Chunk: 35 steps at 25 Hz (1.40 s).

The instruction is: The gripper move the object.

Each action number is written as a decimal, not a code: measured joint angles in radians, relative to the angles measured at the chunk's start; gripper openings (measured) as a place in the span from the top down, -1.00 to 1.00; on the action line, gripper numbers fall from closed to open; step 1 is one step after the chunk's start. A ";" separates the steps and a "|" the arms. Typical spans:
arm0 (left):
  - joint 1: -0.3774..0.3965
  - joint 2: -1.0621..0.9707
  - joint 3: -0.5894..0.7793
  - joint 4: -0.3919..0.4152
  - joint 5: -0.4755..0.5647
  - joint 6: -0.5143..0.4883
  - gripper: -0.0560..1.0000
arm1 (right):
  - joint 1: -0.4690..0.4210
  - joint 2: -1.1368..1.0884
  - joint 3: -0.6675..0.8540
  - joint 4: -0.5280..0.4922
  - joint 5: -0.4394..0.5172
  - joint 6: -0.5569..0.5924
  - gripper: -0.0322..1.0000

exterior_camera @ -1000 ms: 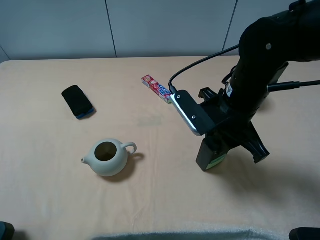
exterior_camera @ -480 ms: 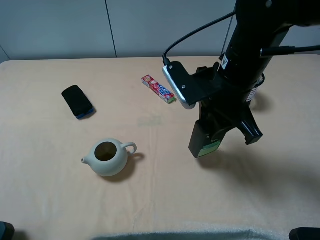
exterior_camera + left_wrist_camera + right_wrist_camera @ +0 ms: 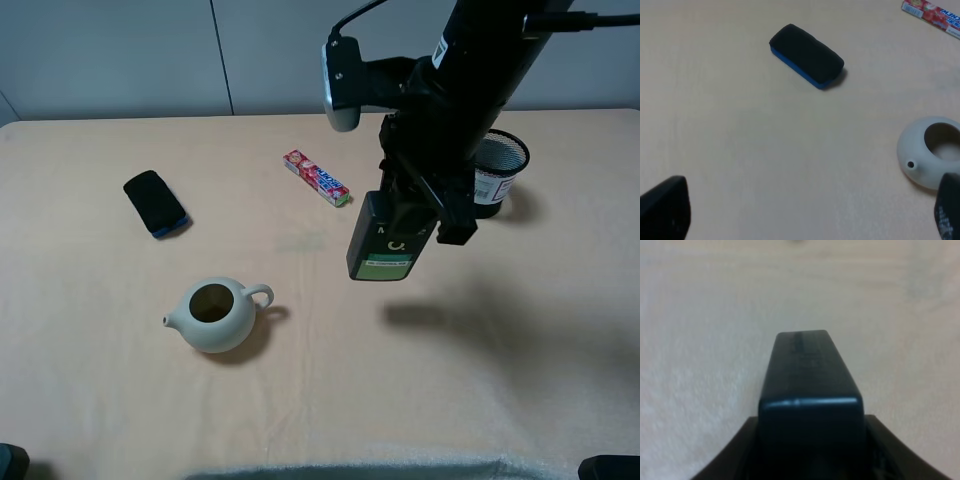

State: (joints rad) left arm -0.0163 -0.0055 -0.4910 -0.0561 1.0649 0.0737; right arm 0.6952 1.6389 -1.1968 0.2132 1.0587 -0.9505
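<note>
The high camera takes in the whole table. It alone shows the right gripper pinching the bottle by its upper end and holding it clear of the cloth, with the bottle's shadow lying apart from it, down and to the right. The bottle hangs below the fingers and slightly tilted, its green label at the lower end. It sits over the middle of the table, between the candy pack and the mesh cup, and up and to the right of the teapot. Its upper end is hidden between the fingers. A silver-grey box juts from the wrist above. The right wrist camera shows only the bottle end-on, a dark, glossy, square-edged block filling the gap between the two black fingers, with blurred pale cloth beyond. The left wrist camera shows the left gripper spread wide, one black fingertip at each edge of the picture and bare cloth between them. It also gives a closer look at the whiteboard eraser, a rounded black slab with a blue edge. The teapot is smooth, pale and round-bellied with an open mouth, the cup is black wire mesh, the candy pack is a flat red strip, and the cloth is soft matte beige.
</note>
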 joint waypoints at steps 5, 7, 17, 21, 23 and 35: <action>0.000 0.000 0.000 0.000 0.000 0.000 -0.98 | 0.000 0.000 -0.023 0.010 0.014 0.179 0.35; 0.000 0.000 0.000 0.000 0.000 0.000 -0.98 | 0.000 0.000 -0.031 0.010 0.020 0.256 0.35; 0.000 0.000 0.000 0.000 0.000 0.000 -0.98 | 0.000 0.002 -0.135 -0.067 0.059 0.624 0.35; 0.000 0.000 0.000 0.000 0.000 0.000 -0.98 | 0.000 0.035 -0.190 -0.119 0.107 0.739 0.35; 0.000 0.000 0.000 0.000 0.000 0.000 -0.98 | 0.000 0.064 -0.226 -0.140 0.132 0.773 0.35; 0.000 0.000 0.000 0.000 0.000 0.000 -0.98 | -0.060 0.245 -0.484 -0.188 0.160 0.838 0.35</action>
State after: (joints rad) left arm -0.0163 -0.0055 -0.4910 -0.0561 1.0649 0.0737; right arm 0.6353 1.8836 -1.6812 0.0254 1.2184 -0.1124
